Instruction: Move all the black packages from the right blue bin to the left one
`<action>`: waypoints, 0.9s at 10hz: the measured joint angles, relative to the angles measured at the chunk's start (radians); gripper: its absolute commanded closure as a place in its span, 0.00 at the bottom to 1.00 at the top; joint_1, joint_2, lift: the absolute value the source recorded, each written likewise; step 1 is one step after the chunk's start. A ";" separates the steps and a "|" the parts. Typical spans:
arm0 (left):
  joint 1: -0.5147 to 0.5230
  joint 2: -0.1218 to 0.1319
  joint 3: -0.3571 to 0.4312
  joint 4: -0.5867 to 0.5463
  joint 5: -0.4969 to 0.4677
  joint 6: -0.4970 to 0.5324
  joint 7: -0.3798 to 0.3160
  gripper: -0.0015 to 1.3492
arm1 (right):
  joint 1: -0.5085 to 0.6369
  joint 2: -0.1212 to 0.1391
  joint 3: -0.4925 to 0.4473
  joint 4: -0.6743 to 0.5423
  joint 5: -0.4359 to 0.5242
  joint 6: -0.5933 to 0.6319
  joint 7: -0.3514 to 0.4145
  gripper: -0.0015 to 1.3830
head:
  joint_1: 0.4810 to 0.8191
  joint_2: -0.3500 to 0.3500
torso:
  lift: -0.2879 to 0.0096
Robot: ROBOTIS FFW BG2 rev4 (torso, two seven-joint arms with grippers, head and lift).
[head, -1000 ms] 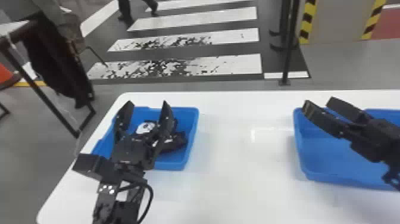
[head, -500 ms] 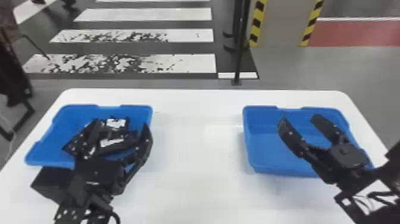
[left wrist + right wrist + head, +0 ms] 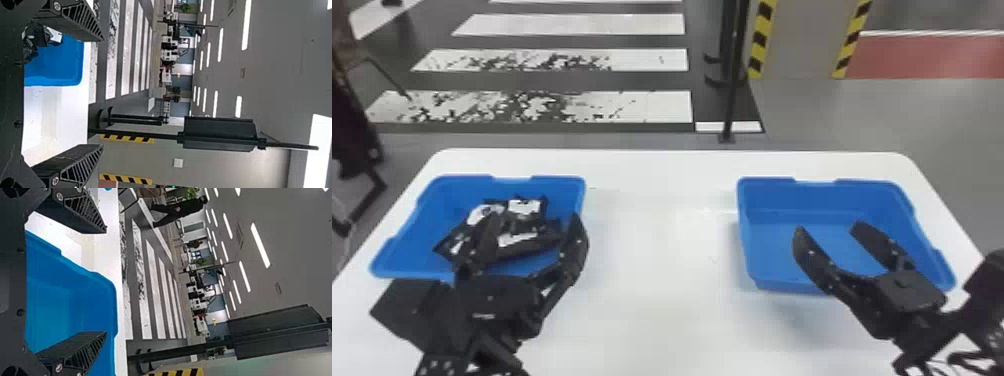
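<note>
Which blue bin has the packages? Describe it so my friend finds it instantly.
Find the white table. On it, at the robot's left, stands the left blue bin. Black packages with white patches lie heaped inside, whereas the right blue bin shows bare floor.

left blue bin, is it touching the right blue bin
Apart. The head view shows a wide stretch of white tabletop between the left blue bin and the right blue bin.

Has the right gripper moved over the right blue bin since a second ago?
Yes. Against the right blue bin in the head view, the right gripper has shifted down and rightward: its fingertips overlapped the far rim, now sit below it.
</note>
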 measured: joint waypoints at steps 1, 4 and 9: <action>0.000 0.000 0.000 0.000 0.004 0.004 0.000 0.07 | 0.000 0.000 0.000 -0.006 0.002 0.017 -0.008 0.09 | 0.63 0.53 | 0.37; 0.004 -0.002 0.004 -0.002 0.013 0.009 0.000 0.07 | 0.006 0.000 0.000 -0.045 0.031 0.046 -0.045 0.09 | 0.63 0.53 | 0.37; 0.010 -0.004 0.012 -0.004 0.018 0.004 0.000 0.08 | 0.027 -0.002 -0.002 -0.085 0.073 0.053 -0.075 0.09 | 0.63 0.53 | 0.37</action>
